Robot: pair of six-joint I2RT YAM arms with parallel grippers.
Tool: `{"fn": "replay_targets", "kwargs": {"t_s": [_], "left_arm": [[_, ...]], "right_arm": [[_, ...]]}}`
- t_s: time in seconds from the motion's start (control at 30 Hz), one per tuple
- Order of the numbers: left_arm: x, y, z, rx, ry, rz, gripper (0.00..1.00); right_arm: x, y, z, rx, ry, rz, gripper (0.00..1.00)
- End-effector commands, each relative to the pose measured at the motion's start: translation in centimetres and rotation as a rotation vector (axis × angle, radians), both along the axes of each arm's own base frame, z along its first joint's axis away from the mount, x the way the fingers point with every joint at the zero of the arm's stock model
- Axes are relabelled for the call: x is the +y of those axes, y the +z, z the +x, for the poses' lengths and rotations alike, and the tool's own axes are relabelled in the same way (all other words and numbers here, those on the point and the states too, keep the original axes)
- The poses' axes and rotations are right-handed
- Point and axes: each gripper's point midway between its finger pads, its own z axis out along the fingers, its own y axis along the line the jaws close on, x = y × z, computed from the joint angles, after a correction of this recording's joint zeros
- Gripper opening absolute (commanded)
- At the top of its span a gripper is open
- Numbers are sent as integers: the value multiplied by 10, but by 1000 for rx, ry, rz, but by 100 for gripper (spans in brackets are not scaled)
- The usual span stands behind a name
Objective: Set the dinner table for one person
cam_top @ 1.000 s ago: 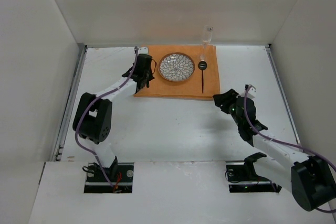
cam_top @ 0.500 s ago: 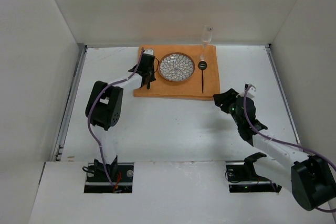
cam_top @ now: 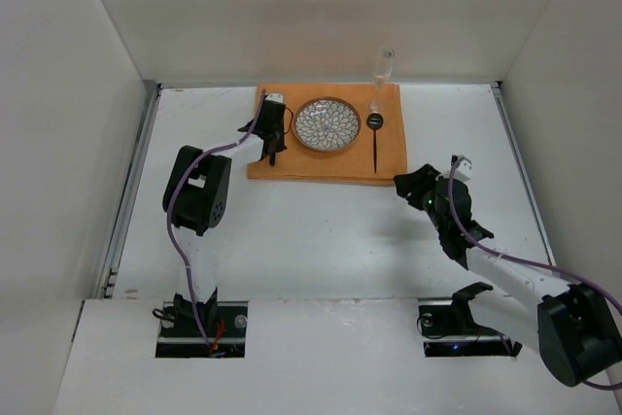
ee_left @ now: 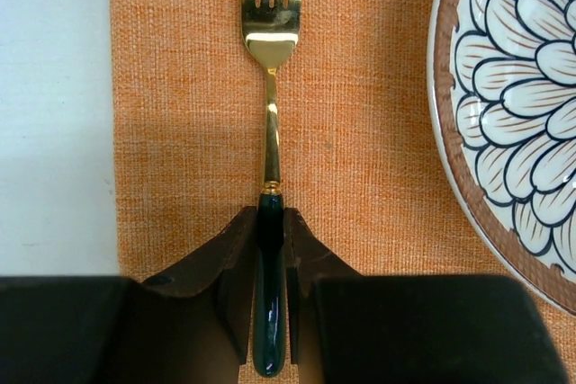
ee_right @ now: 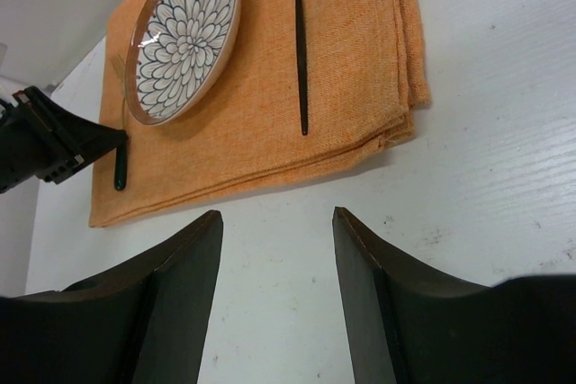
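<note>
Orange mat (cam_top: 326, 164) at upper centre of the top view, on the white dinner table (cam_top: 321, 240) filling the middle. Left gripper (ee_left: 270, 222) pinched narrow on the dark green handle of the gold fork (ee_left: 269, 132), just left of the patterned plate (ee_left: 522, 114). Right gripper (ee_right: 274, 231) spread wide at lower right, holding nothing. Black spoon (ee_right: 301, 51) right of the plate.

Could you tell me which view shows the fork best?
Left wrist: the fork fills the frame, handle in the left gripper. Right wrist shows it small and distant; from the top it is barely visible.
</note>
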Motion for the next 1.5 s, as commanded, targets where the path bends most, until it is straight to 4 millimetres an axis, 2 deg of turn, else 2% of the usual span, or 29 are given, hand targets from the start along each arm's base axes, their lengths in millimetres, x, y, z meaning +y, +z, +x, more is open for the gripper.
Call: {"fn": "replay_targets", "kwargs": {"t_s": [0.0, 0.2, 0.47, 0.63, 0.73, 0.83, 0.97, 1.13, 1.23, 1.37, 1.43, 1.47], "left_arm": [[-4, 11, 10, -18, -36, 5, 6], [-3, 0, 10, -1, -32, 10, 6], [0, 4, 16, -14, -22, 5, 6], [3, -7, 15, 6, -12, 7, 7], [3, -11, 13, 13, -6, 6, 12], [4, -4, 10, -11, 11, -9, 25], [5, 16, 8, -60, 32, -44, 39], [7, 45, 4, -107, 47, -63, 49], [8, 79, -3, -175, 77, -87, 56], [-5, 136, -25, -302, 71, -149, 71], [-12, 158, -40, -360, 70, -187, 83], [-14, 166, -49, -382, 68, -201, 96]], "right_arm": [[5, 31, 12, -91, -4, 14, 58], [6, 31, 11, -92, 0, 16, 58], [6, 32, 12, -94, -2, 14, 58], [7, 31, 12, -91, 2, 14, 58], [6, 30, 11, -92, 0, 11, 58], [6, 31, 12, -94, -3, 11, 59], [7, 32, 11, -93, 4, 13, 61], [7, 32, 11, -95, 6, 12, 61], [5, 36, 10, -108, -3, 13, 61], [7, 37, 10, -108, 2, 14, 61], [7, 36, 10, -109, 3, 11, 58], [8, 35, 10, -104, 10, 11, 55]]}}
